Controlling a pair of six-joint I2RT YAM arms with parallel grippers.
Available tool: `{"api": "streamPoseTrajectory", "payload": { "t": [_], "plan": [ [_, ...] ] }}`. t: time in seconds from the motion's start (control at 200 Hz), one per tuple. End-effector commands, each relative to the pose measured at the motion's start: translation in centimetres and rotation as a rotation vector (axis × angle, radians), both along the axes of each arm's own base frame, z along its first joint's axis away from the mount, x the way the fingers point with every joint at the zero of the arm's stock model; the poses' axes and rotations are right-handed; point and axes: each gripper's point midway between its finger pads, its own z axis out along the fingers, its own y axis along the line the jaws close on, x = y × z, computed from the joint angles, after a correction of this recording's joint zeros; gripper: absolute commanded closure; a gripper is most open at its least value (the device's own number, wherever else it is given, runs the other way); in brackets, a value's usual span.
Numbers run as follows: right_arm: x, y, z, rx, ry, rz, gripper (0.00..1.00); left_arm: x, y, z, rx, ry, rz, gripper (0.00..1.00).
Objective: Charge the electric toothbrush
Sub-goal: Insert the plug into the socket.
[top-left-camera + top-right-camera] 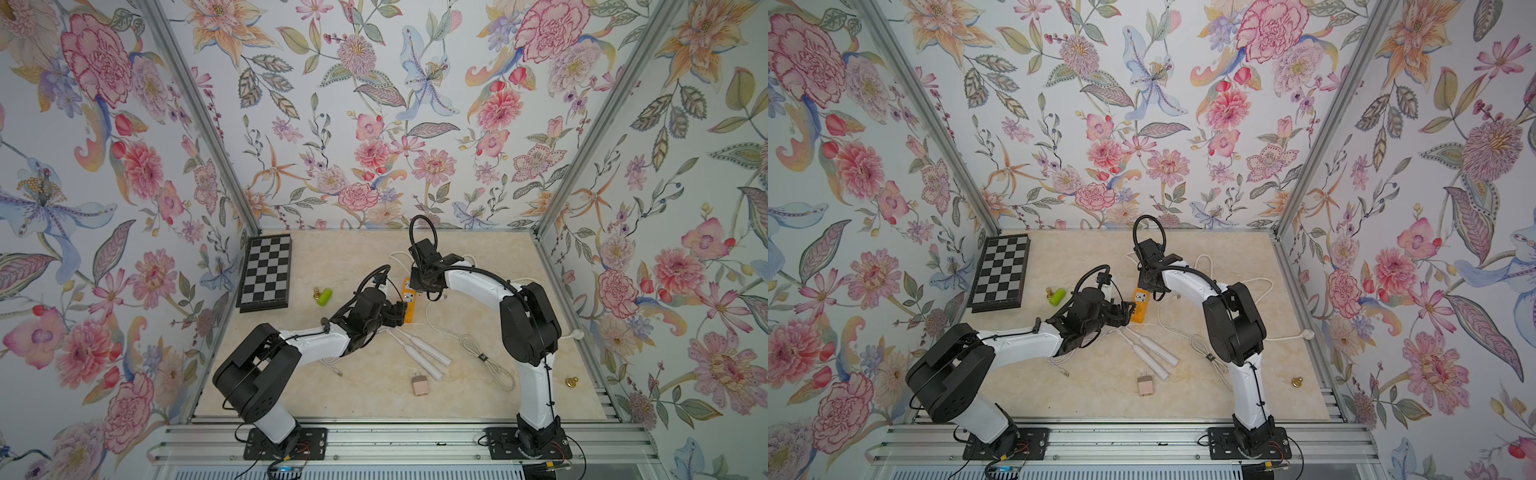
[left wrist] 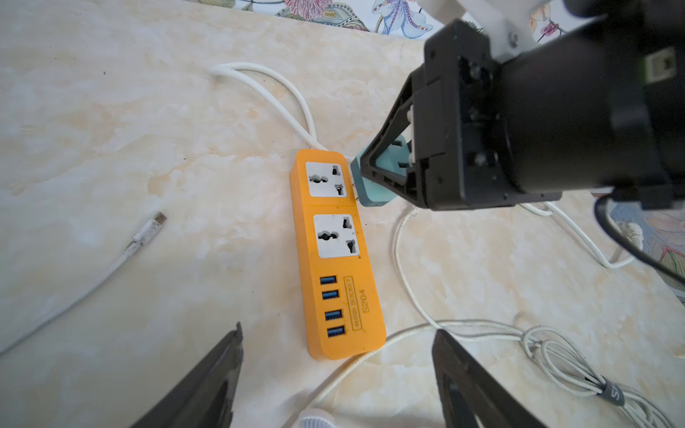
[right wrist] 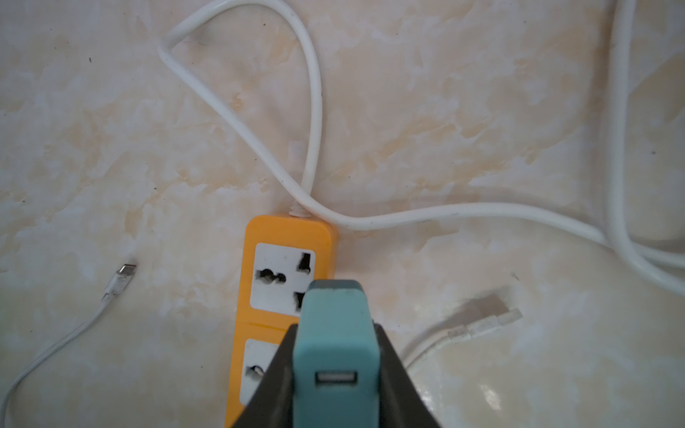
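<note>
Pinching teal adapter (image 3: 335,348), right gripper (image 3: 335,327) hangs beside orange pwr strip (image 2: 333,252); left gripper (image 2: 338,330) spread nearby, white cables (image 2: 398,252) around.

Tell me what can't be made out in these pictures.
- Right wrist view: the adapter covers its own prongs and part of the strip.
- Both top views: the left arm hides the toothbrushes' tips.
- Left wrist view: the coiled cable runs off the edge.
</note>
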Motion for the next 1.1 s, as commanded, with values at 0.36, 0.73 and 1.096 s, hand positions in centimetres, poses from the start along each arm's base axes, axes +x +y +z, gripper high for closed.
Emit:
{"api": "streamPoseTrajectory", "payload": {
  "t": [0.36, 0.73, 1.096],
  "plan": [
    [0.6, 1.6, 1.5, -0.053, -0.022, -0.008, 0.91, -0.1, 2.2, 1.8, 0.032, -0.063, 0.055, 0.15],
    [0.7, 1.1, -0.5, -0.088, 0.014, -0.058, 0.91, -0.5, 2.8, 2.0, 0.046, -0.069, 0.064, 0.12],
    [0.8, 1.0, -2.3, -0.073, 0.079, -0.104, 0.91, -0.8, 3.3, 1.7, 0.059, -0.063, 0.070, 0.10]
  ]
}}
